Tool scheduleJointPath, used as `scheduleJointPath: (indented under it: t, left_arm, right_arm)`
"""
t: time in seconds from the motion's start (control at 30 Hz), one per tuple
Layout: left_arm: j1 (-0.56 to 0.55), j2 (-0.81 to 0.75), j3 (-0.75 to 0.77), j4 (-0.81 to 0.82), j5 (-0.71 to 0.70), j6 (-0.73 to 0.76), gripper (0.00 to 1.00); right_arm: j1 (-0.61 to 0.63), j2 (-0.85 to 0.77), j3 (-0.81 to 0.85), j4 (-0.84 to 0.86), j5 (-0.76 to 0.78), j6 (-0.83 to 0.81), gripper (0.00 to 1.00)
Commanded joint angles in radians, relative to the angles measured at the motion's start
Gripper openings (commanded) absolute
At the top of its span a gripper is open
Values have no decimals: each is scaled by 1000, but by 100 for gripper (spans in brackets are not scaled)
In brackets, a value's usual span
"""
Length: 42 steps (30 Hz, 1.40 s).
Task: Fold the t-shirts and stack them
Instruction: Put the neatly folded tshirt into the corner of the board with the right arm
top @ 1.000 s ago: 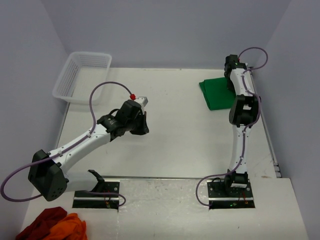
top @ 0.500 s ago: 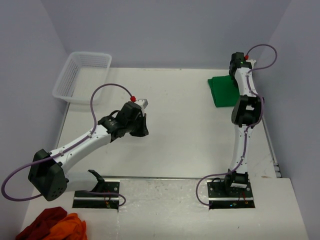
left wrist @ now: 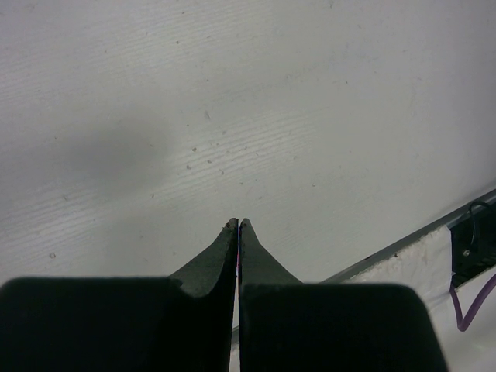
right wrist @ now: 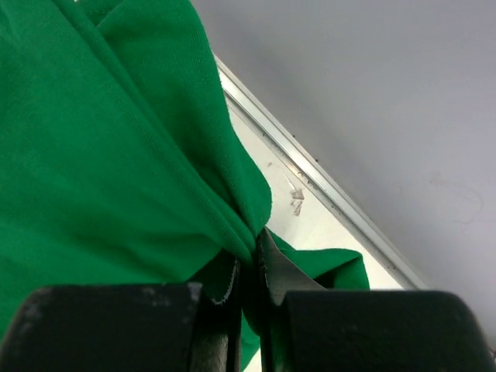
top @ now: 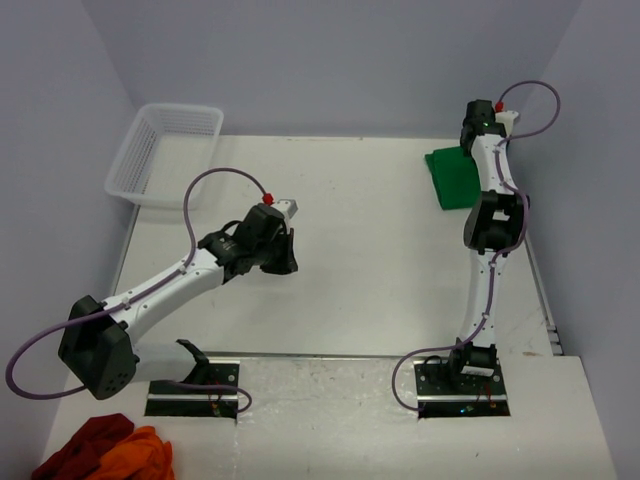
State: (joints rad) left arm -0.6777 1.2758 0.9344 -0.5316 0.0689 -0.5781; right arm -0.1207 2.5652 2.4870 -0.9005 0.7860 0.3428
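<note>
The bright green t-shirt (top: 455, 178) lies folded at the table's far right, partly under my right arm. In the right wrist view its cloth (right wrist: 101, 155) fills the left of the frame, and my right gripper (right wrist: 253, 246) is shut on a bunched edge of it, close to the table's right side rail. My left gripper (top: 283, 262) hovers over bare table left of centre. Its fingers (left wrist: 238, 226) are pressed together with nothing between them.
A white mesh basket (top: 165, 152) stands at the far left corner. Dark red and orange cloths (top: 105, 450) lie at the near left, beside the left arm's base. The table's metal edge rail (right wrist: 325, 186) and the grey wall run close beside the right gripper.
My right gripper has pulled the green t-shirt to the right and toward the back corner. The left arm has barely shifted.
</note>
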Motion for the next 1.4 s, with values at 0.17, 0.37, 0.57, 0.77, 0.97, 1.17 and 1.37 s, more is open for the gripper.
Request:
scheduleJointPath:
  t: [0.17,0.37,0.57,0.77,0.97,1.17,1.37]
  left_arm:
    - [-8,0,-14,42,37,40,0]
    - [-6,-29,-29,41,45,29,0]
    - [-6,-65,-35,44,43,14,0]
    - [-10,-93,-48,48,40,6,0]
    - [-8,-142,-60,51,43,0,0]
    - [-8,-171,-74,53,42,-6,0]
    - [-8,-179,-86,54,45,-6,0]
  right_arm:
    - [-19,-52,3,46,45,-4,19]
    - [-14,-129,-42,54,-17,-2,82]
    - [9,-206,-109,34,-89,-44,84]
    - [19,-322,-308,-52,-289,-13,0]
    - [29,-332,-385,-146,-404,-13,0]
    - [27,-339,-445,-167,-399,-24,0]
    - [27,-338,-476,-192,-358,-18,0]
